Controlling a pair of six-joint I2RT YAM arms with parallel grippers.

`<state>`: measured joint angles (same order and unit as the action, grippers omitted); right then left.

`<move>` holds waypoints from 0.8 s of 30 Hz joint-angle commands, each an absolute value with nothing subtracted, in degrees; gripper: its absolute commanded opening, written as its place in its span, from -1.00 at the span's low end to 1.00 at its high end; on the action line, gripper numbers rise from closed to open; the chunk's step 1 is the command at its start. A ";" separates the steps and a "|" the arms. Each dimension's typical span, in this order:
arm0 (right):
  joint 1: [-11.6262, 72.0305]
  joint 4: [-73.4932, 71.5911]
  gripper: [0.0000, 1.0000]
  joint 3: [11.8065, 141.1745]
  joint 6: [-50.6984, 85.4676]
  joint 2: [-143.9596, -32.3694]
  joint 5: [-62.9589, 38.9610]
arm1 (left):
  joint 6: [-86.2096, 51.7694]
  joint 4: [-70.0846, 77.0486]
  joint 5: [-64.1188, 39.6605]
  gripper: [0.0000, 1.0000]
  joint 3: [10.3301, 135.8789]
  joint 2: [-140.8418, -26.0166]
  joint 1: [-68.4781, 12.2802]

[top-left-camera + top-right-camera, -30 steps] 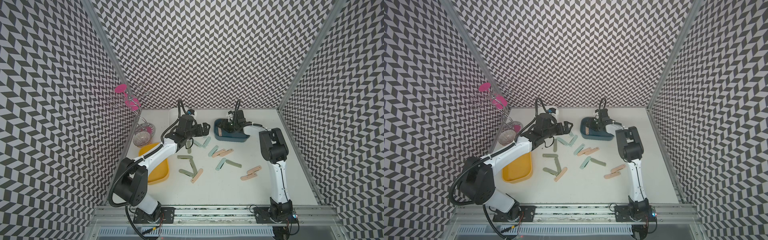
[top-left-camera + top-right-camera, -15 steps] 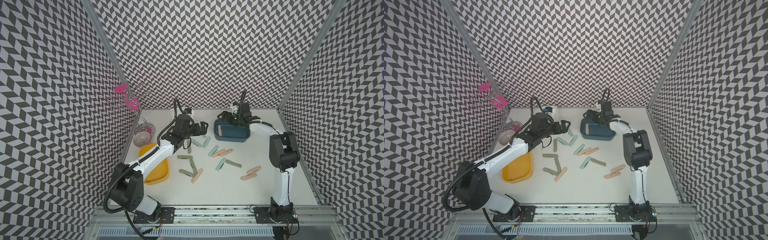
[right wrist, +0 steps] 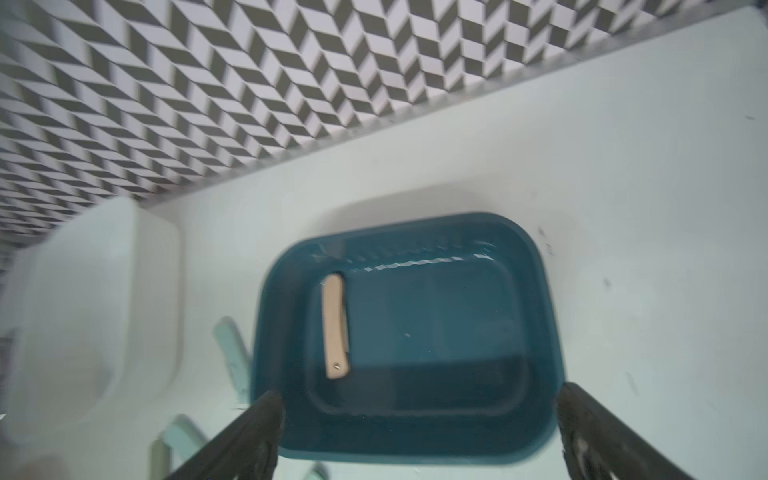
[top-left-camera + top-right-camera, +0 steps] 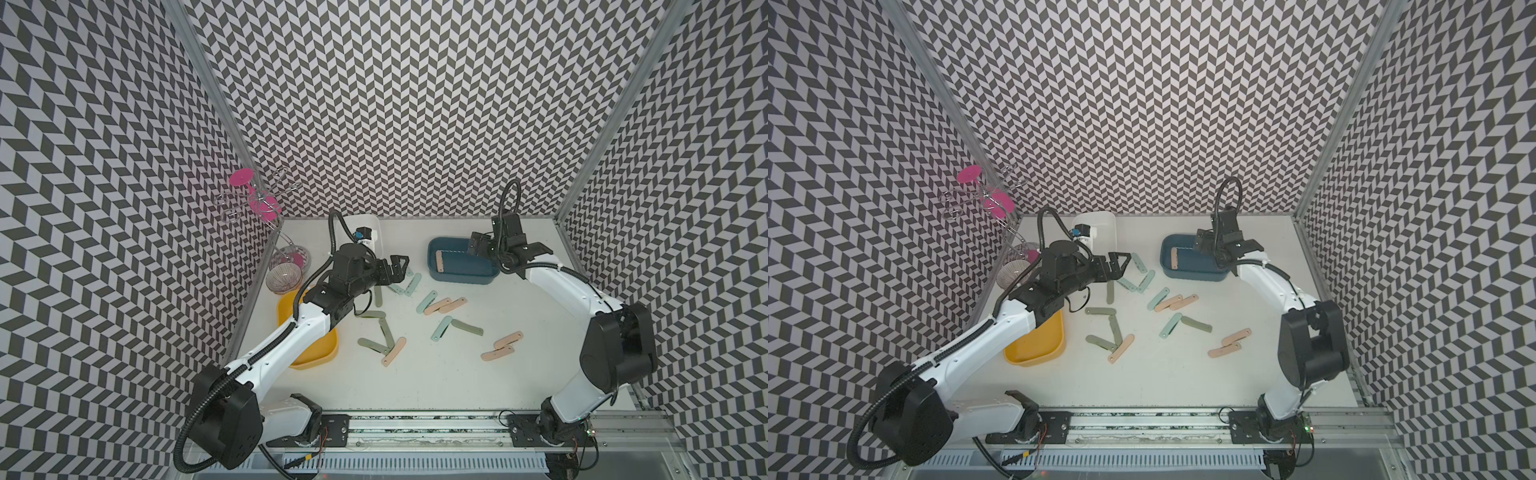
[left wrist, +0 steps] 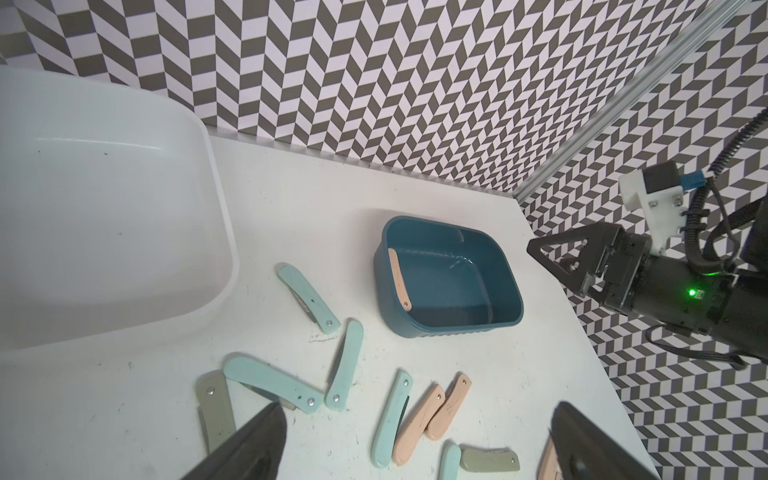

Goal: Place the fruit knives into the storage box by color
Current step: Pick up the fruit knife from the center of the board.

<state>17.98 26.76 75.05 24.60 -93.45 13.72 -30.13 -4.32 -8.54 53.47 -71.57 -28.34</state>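
Fingers [image 3: 253,436] on the right gripper [image 3: 419,390] are spread wide, nothing between them, above the glossy teal storage box [image 3: 542,332]; left gripper [image 5: 417,405] is wide and empty too. One peach fruit knife [image 3: 336,328] lies inside along a wall, blurry from the right wrist. Left wrist view is sharper: rivets show on loose fruit knives [image 5: 272,384] on the white table [image 5: 415,199]. Both top views alone show the yellow tray [image 4: 322,355], half under the left arm [image 4: 291,338].

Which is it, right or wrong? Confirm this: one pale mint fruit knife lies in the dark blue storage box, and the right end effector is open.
Wrong on the colour. The one fruit knife in the dark blue storage box is peach-pink, not pale mint; the right wrist view shows it. The right end effector is open, as stated.
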 commanded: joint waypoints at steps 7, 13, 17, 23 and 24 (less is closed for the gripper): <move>19.34 40.09 0.99 67.87 33.24 -81.55 20.39 | -32.64 -0.02 -13.85 1.00 48.50 -66.51 -28.14; 19.40 28.06 1.00 48.61 37.77 -67.77 1.16 | -33.76 1.30 -16.21 1.00 46.48 -65.73 -28.99; 19.42 29.24 0.96 40.70 43.83 -61.07 -1.50 | -34.50 2.33 -16.71 1.00 45.19 -65.39 -30.25; 19.50 29.63 0.85 30.61 52.44 -50.97 -0.34 | -35.76 4.40 -16.04 1.00 43.63 -66.39 -33.14; 19.51 28.88 0.85 29.17 53.06 -49.90 -0.14 | -35.69 4.48 -15.92 1.00 43.74 -66.67 -33.69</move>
